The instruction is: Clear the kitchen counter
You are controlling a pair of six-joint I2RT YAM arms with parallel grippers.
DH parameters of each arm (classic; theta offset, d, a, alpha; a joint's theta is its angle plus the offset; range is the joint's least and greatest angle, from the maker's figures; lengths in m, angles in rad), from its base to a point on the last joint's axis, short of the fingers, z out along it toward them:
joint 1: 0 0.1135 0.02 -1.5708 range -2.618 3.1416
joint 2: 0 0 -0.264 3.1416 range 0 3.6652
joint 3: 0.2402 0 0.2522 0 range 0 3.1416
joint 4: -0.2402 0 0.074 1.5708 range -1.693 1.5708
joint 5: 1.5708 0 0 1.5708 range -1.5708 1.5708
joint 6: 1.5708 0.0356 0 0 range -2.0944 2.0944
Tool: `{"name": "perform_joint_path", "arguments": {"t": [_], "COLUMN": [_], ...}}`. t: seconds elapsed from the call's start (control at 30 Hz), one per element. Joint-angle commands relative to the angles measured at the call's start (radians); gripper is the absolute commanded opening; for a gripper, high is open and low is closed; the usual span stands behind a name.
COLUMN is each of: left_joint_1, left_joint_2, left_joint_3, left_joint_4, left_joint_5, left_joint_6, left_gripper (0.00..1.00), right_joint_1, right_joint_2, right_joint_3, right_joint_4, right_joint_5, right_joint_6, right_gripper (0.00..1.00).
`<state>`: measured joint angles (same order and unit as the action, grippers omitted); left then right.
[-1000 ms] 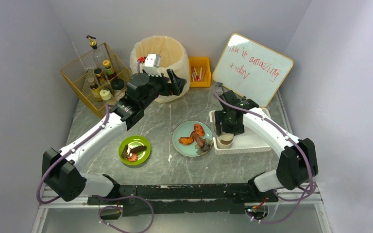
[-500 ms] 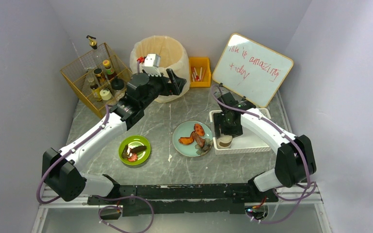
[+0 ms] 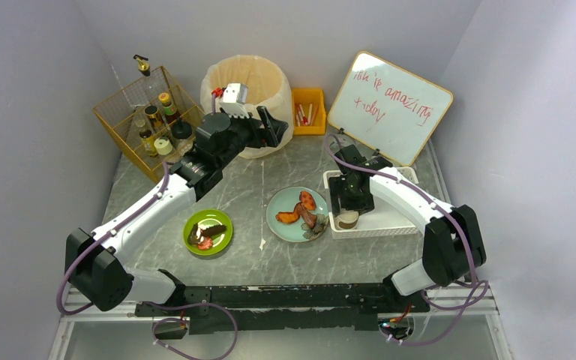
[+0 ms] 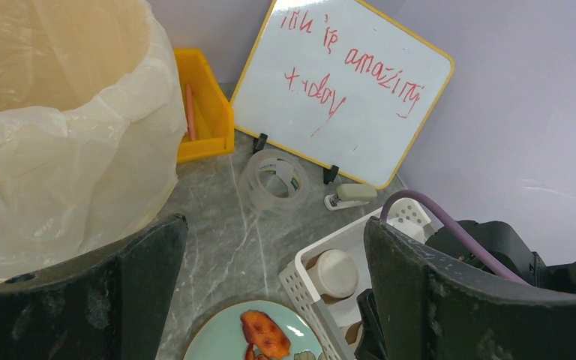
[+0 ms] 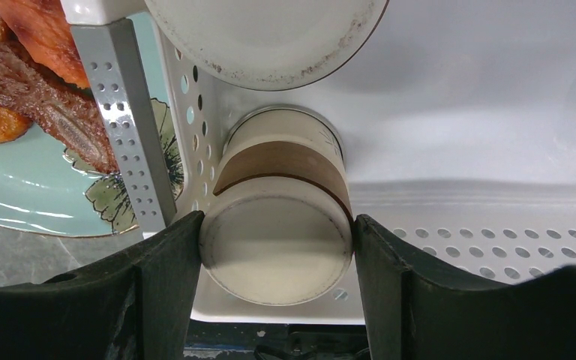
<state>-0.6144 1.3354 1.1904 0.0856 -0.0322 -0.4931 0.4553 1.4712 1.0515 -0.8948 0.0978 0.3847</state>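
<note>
Where it lies inside the white perforated plastic basket [image 5: 495,232], a cream brown-banded cup [image 5: 277,225] is pinched by the right gripper [image 5: 277,255]. The left gripper [image 4: 274,240] gapes wide, empty.

Two matching arms: left arm [image 3: 139,217] and right arm [image 3: 412,196], white shell links, black joint housings and wrists. Each has a purple cable [image 3: 61,289] looping off its base. Both bases sit on a black rail frame [image 3: 270,300]. The left tool [image 4: 274,247] has fingers [image 4: 457,300] that are thick, black, rough matte, with grey scuffs.
</note>
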Motion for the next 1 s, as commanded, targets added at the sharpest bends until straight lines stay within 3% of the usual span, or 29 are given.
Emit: {"name": "perform_joint_path", "arguments": {"t": [0.0,0.13,0.57,0.97], "left_joint_1": [0.005,0.005,0.012,0.014], "left_joint_2": [-0.001,-0.007,-0.035,-0.075], "left_joint_3": [0.016,0.012,0.018,0.017], "left_joint_4": [0.023,0.021,-0.022,-0.126], "left_joint_5": [-0.003,-0.011,-0.054,-0.144], "left_joint_6": [-0.013,-0.015,0.015,0.080], "left_gripper": [0.92,0.92,0.92,0.93], "right_joint_1": [0.003,0.003,0.004,0.003], "right_joint_2": [-0.015,-0.017,-0.075,-0.234], "right_joint_3": [0.008,0.000,0.049,0.093], "right_joint_4": [0.027,0.032,0.024,0.144], "right_joint_5": [-0.002,-0.007,0.051,0.079], "right_joint_6": [-0.008,-0.009,0.013,0.001], "right_gripper": [0.68,0.79,0.79,0.80]}}
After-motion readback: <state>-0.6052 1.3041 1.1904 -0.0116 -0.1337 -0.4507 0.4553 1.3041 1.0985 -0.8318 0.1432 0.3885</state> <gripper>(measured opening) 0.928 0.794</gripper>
